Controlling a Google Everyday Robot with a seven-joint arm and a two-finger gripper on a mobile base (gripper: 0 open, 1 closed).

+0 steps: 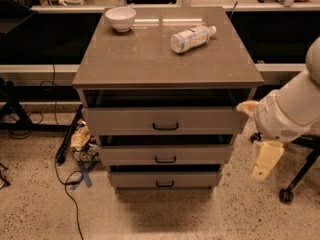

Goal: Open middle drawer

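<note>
Hanging right of the cabinet (150, 59), the gripper (265, 160) sits level with the middle drawer (200, 153), well apart from its black handle (165, 159). Spread or pressed together: spread. Drawer front looks pushed in. Reach, grasp and pull all remain.

Middle drawer (200, 154): grey-beige flat front, centred black bar handle, level, second of three. Gripper (265, 160): low right, apart from drawer.

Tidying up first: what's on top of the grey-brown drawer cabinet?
A small white bowl back left and a clear plastic bottle lying on its side, back right. The bowl's inside is mostly hidden. The cream gripper hangs beside the cabinet.
</note>
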